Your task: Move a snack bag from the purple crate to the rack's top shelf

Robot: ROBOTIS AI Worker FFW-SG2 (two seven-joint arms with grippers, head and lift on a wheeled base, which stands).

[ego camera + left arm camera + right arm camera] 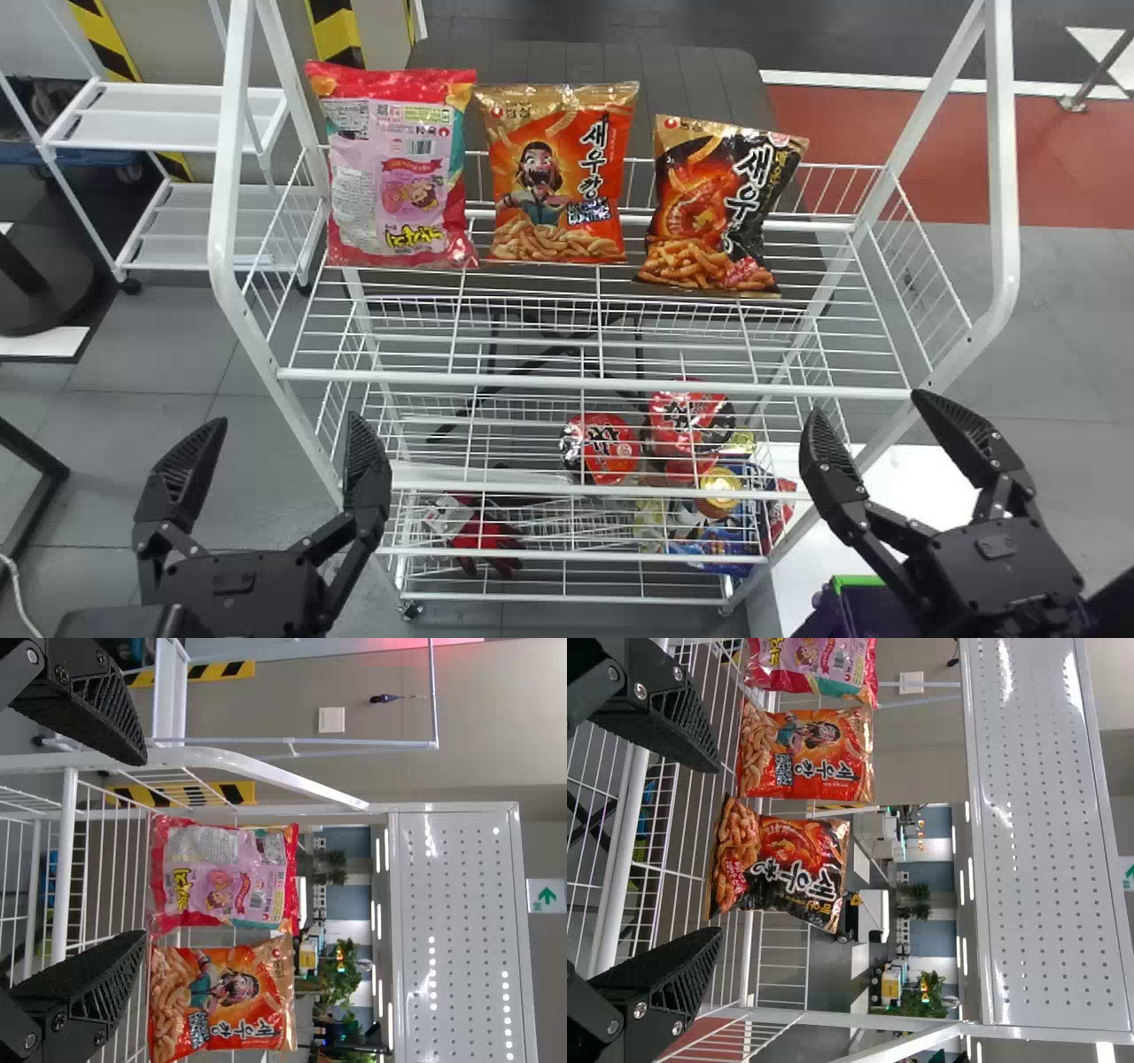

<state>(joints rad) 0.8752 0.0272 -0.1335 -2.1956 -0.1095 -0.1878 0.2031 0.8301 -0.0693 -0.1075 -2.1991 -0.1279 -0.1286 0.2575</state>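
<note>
Three bags up on the rack, both grippers empty; the move looks done or between bags.
Nearest, the left gripper (285,425) and right gripper (870,406) stand wide open, holding nothing, before the rack; below the right one, a corner of the purple crate (856,580) shows, its contents impossible to judge. Next comes the top wire shelf's front rail (532,381) — the lip any bag must clear — with rounded posts (232,177) at both ends to avoid. Behind it lies open wire, then the pink bag (399,177), orange bag (560,177) and, tilted, black bag (718,208). If another is due, the gap right of the black bag seems usable.
</note>
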